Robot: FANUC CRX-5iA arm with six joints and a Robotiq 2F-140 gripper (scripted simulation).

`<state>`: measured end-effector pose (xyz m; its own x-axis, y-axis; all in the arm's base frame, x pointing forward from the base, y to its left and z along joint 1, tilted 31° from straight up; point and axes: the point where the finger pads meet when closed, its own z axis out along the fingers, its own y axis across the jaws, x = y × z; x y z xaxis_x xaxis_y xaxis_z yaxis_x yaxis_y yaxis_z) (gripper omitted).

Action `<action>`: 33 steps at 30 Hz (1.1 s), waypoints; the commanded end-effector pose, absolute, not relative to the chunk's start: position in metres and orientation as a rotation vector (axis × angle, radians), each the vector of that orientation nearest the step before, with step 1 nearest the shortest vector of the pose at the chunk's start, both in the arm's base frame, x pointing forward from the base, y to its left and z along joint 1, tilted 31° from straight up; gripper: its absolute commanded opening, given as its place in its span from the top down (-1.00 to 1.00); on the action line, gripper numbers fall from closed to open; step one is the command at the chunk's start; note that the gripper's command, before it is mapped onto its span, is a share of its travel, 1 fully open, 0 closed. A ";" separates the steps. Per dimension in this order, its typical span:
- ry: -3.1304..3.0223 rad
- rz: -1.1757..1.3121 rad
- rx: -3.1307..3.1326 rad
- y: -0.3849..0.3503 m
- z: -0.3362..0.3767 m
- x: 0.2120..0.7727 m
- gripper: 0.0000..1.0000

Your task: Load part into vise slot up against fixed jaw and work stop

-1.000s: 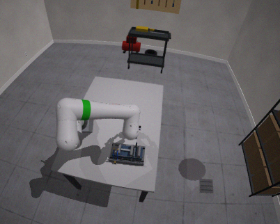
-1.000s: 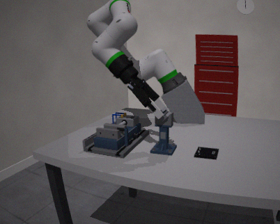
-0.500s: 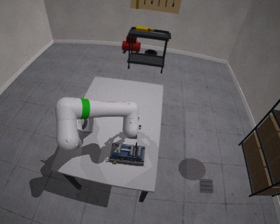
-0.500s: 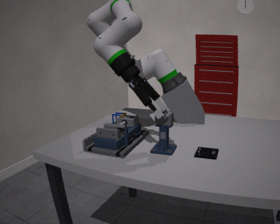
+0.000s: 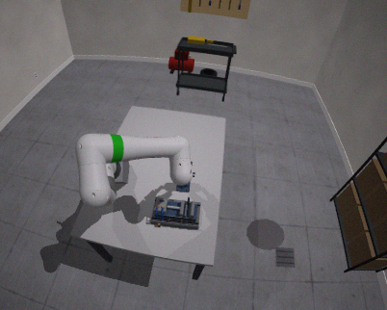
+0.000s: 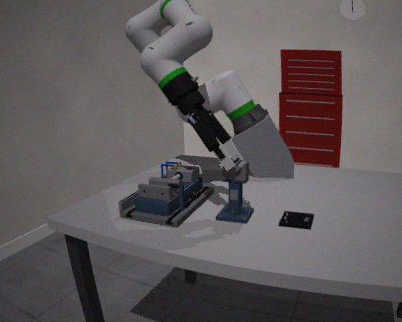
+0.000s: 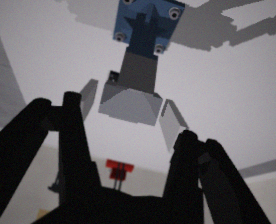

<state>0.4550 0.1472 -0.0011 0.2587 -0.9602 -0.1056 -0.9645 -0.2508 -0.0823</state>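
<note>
Black infeed plate [image 6: 296,219], nearest on the grey bench [image 6: 337,260], bare of its block; the part [image 7: 130,106] appears to lie instead in the V-block [image 6: 235,207], just to the left on its blue foot, seemingly tipped with one long edge uppermost; the slot cannot be made out.

The hand [image 6: 230,161] leans down over the V-block at a slant, about half open and holding nothing; in the wrist view its pads [image 7: 170,122] flank the part, one on each side, with a narrow gap at both.

Beyond, to the left, the vise [image 6: 159,197] stands open; the bars, fixed jaw and work stop are too small to tell apart. A red tool cabinet [image 6: 310,107] stands against the far wall.

Hazards, as judged: pads closing on sloped faces could twist the part, carrying the slot to the wrong side; a pad set too low could strike the V-block's wall; a slanted grip could seat the part crooked on the bars, away from jaw or stop.
</note>
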 end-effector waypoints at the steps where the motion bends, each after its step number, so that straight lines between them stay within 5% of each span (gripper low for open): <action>1: 1.844 0.031 -2.393 0.148 -0.001 0.455 -0.02; 33: 1.930 -0.233 -2.482 0.153 -0.001 0.454 -0.02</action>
